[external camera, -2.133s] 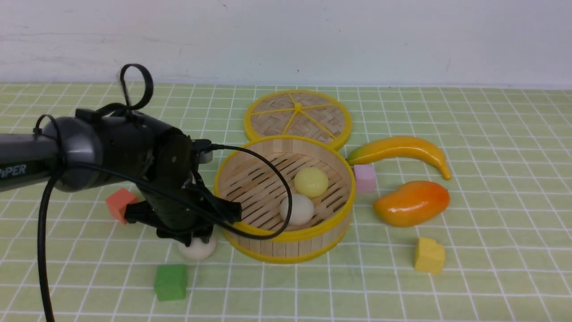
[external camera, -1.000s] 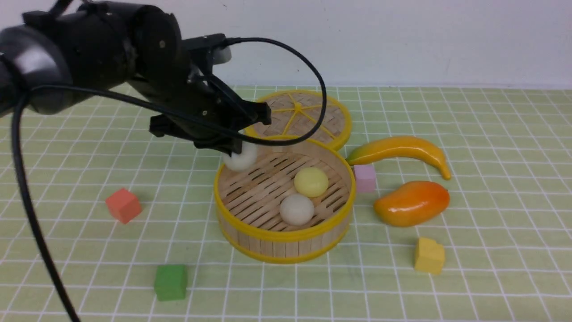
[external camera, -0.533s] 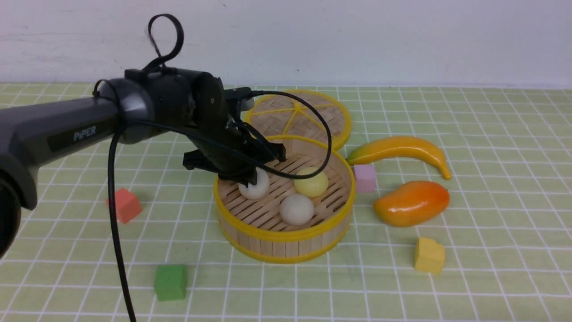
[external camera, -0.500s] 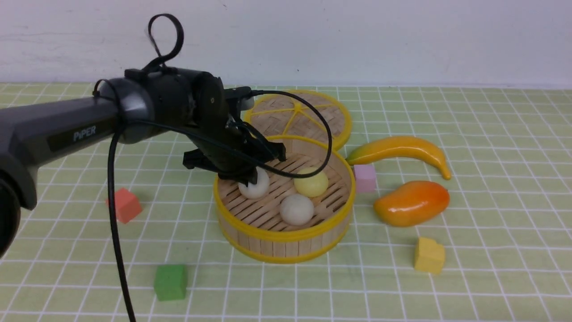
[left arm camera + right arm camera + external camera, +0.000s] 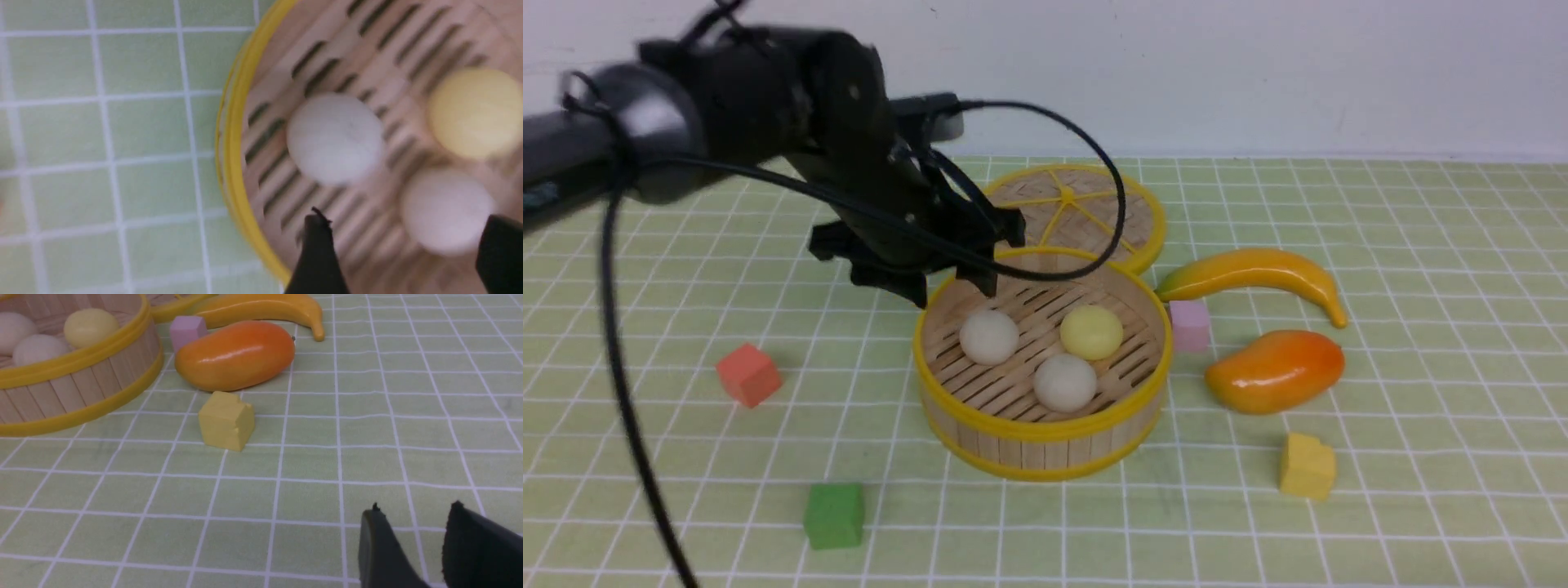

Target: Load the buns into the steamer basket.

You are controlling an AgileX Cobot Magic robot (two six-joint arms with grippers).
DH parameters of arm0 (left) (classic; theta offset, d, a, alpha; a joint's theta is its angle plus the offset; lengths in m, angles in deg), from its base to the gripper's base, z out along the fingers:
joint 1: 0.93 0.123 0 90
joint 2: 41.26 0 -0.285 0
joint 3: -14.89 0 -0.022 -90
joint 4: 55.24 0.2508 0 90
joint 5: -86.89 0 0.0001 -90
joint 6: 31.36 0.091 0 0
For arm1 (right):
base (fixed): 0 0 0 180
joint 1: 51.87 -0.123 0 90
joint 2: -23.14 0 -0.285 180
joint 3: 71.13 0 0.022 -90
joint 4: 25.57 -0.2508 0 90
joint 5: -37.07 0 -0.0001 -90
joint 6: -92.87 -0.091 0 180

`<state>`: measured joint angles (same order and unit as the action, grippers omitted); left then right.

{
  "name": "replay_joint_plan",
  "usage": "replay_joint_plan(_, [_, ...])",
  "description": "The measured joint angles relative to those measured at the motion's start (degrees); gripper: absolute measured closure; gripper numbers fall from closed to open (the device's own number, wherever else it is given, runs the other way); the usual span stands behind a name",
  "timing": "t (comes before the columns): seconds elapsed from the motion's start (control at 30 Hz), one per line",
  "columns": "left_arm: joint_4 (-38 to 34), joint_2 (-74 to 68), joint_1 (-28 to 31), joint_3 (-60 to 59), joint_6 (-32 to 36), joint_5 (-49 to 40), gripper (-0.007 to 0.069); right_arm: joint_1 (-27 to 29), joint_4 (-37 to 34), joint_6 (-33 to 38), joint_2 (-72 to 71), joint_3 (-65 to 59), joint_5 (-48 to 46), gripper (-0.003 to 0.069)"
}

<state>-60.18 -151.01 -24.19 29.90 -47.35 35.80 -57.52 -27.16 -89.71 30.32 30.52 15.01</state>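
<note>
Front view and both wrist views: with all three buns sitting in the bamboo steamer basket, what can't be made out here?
- Round woven bamboo lid with yellow spokes: front view, its near edge is hidden by the steamer basket, its left edge by the left gripper.
- Off-white buns and pale yellow bun: left wrist view, motion blur hides surface detail.
- Right gripper: right wrist view, cut off by the frame edge; outside the front view.

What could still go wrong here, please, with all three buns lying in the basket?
1. The left gripper hangs open just above the basket's near-left rim; a low retreat might clip the rim and shift the basket.
2. Its cable loops over the lid and basket; it might snag either one.
3. The buns lie loose on the slats, so any jolt could roll them.
</note>
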Motion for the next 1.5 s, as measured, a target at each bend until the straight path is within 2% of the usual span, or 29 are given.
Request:
replay_joint_plan(0.07, [1.01,8.88,0.00,0.00,0.49,-2.29,0.0127,0.00,0.00,0.00,0.00,0.00,0.00,0.0420])
replay_joint_plan(0.1, [1.01,8.88,0.00,0.00,0.49,-2.42,0.0127,0.00,0.00,0.00,0.00,0.00,0.00,0.0420])
replay_joint_plan(0.2, [1.73,21.46,0.00,0.35,0.15,-3.91,0.0172,0.00,0.00,0.00,0.00,0.00,0.00,0.0420])
replay_joint_plan(0.27, [1.73,27.72,0.00,0.46,-0.23,-5.90,0.0231,0.00,0.00,0.00,0.00,0.00,0.00,0.0420])
replay_joint_plan(0.43, [2.90,39.27,0.00,-0.65,-1.13,-16.21,0.0459,0.00,0.00,0.00,0.00,0.00,0.00,0.0420])
replay_joint_plan(0.57, [6.80,47.62,0.00,-6.57,-1.65,-18.24,0.0635,0.00,0.00,-0.05,0.00,0.00,0.00,0.0420])
replay_joint_plan(0.7, [8.90,55.73,0.00,-14.27,-1.80,-15.30,0.0638,0.00,0.00,-0.05,0.00,0.00,0.00,0.0420])
replay_joint_plan(0.93, [8.34,68.58,0.00,-28.92,-2.45,-11.46,0.0638,0.00,0.00,-0.05,0.00,0.00,0.00,0.0420])
replay_joint_plan(1.07, [8.21,73.27,0.00,-37.29,-6.57,-8.98,0.0638,0.00,0.00,-0.05,0.00,0.00,0.00,0.0420])
replay_joint_plan(1.23, [8.03,73.52,0.00,-41.28,-11.25,-8.92,0.0638,0.00,0.00,-0.05,0.00,0.00,0.00,0.0420])
replay_joint_plan(1.5, [7.92,73.52,0.00,-43.15,-12.22,-8.98,0.0638,0.00,0.00,0.01,0.00,0.00,0.00,0.0420])
